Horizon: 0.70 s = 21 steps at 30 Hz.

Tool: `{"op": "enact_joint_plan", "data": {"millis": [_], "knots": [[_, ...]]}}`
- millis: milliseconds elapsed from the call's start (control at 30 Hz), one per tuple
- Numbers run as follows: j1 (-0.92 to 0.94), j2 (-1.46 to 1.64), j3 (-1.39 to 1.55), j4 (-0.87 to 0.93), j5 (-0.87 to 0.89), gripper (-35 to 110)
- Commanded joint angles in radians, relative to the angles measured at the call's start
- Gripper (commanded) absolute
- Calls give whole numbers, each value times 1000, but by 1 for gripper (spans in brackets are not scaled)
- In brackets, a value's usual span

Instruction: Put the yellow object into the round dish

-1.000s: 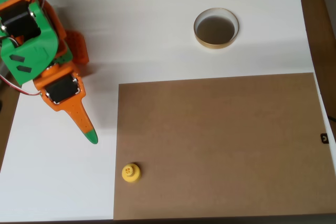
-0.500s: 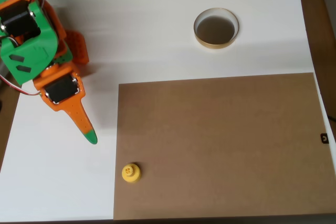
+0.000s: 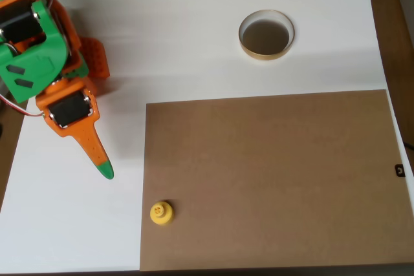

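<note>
The hand (image 3: 97, 163) had drifted slightly up and to the left in the overhead view since half a second earlier, away from the yellow peg (image 3: 161, 212). Whether its fingers were apart or together I could not tell; it held nothing. The peg stood below and right of the hand, at the left edge of the brown board (image 3: 272, 179) on the white desk (image 3: 181, 37). The round dish (image 3: 266, 34) sat empty, well apart, up and right. The reach had apparently not begun.
</note>
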Motion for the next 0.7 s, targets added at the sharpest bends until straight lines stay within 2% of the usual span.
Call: {"op": "enact_joint_plan", "data": {"millis": [0, 300, 667], "knots": [[12, 26, -87, 8, 3, 16], [29, -94, -167, -29, 14, 17], [18, -479, -360, -103, 57, 21]]}}
